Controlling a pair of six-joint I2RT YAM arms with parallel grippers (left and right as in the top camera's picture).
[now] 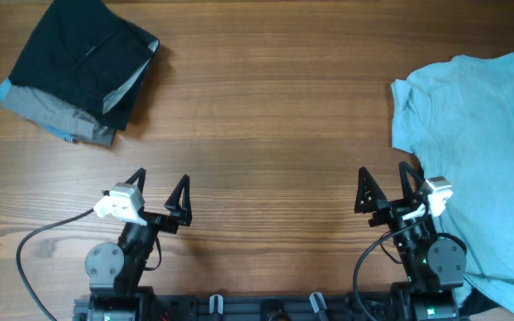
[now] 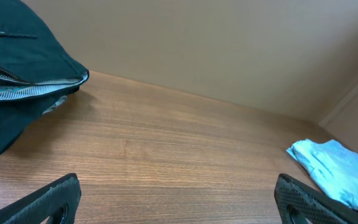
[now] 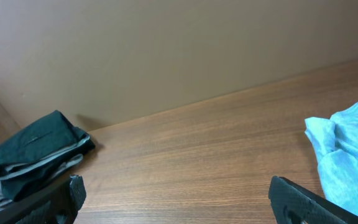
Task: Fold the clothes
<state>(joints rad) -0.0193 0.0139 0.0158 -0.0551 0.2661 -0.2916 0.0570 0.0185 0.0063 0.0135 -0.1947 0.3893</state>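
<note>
Noting left claw (image 1: 161, 178) and right claw (image 1: 385, 176) gaping wide, gripping nothing. T-shirt (image 1: 480, 152) lying crumpled just beside right claw, outer side.

The right hand (image 3: 176, 190) looks spread wide; dark folded clothes (image 3: 39, 152) lie left, light-blue T-shirt (image 3: 347, 155) right.

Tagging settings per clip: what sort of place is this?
Likely a robot lab bench: plain wooden table against a blank wall, left gripper and right gripper mounted at its edge, a folded dark pile and a loose light-blue T-shirt.
</note>
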